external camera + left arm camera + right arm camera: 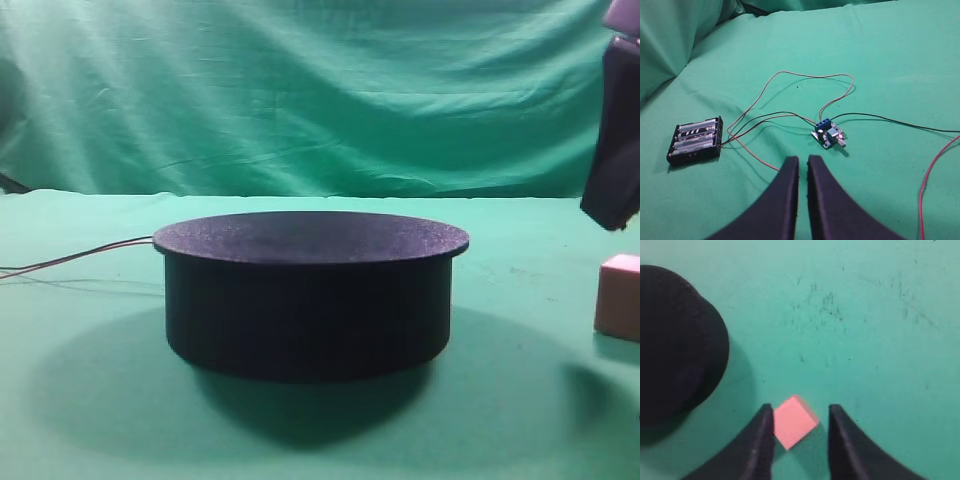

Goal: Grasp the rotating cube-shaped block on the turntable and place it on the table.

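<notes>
The pinkish cube-shaped block [794, 421] lies on the green table [865, 340], between my right gripper's open fingers and close to the left one. The right gripper [801, 414] is open above it. In the exterior view the block [619, 296] sits on the table [520, 400] at the right edge, with the right gripper [612, 195] above it. The black turntable [308, 292] stands in the middle, its top bare; it also shows at the left of the right wrist view [677, 345]. My left gripper [802, 161] is shut and empty over the cloth.
Red wires [80, 258] run left from the turntable. The left wrist view shows a black battery holder [695, 141], a small control board [827, 134] and looping wires [805, 75] on the cloth. The green backdrop [300, 90] hangs behind.
</notes>
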`<state>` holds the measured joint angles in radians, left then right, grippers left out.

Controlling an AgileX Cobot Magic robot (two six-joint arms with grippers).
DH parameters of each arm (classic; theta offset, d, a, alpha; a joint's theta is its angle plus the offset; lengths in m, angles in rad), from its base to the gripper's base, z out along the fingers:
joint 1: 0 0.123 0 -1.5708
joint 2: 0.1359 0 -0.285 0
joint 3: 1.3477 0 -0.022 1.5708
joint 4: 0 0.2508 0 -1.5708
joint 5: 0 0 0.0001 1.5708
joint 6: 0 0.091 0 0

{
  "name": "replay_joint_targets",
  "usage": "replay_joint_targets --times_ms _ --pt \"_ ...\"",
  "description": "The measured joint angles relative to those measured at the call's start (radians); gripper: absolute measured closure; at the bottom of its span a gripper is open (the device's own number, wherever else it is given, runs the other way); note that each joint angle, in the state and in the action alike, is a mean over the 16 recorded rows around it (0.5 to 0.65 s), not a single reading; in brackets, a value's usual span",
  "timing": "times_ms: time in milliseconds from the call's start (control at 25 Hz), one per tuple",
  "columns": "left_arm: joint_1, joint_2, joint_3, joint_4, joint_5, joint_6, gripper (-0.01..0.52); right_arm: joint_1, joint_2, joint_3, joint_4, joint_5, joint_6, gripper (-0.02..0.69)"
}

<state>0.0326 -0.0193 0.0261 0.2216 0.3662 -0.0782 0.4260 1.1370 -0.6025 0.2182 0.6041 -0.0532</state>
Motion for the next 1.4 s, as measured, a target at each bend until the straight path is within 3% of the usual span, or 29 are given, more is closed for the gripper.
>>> replay_joint_targets --times_ms 200,360,920,1400 --pt "0.0 0.0 0.0 0.0 0.0 0.0 0.514 0.0 -0.147 -0.008 -0.019 0.081 0.034 0.58" --pt "0.0 0.0 0.0 0.0 0.0 0.0 0.514 0.0 -0.266 0.007 -0.033 0.126 0.059 0.651" --pt "0.0 0.0 0.0 0.0 0.0 0.0 0.514 -0.007 -0.474 0.064 -0.086 0.189 0.009 0.665" --pt "0.0 0.0 0.0 0.0 0.0 0.0 0.514 -0.202 -0.718 0.262 -0.164 -0.037 -0.076 0.665"
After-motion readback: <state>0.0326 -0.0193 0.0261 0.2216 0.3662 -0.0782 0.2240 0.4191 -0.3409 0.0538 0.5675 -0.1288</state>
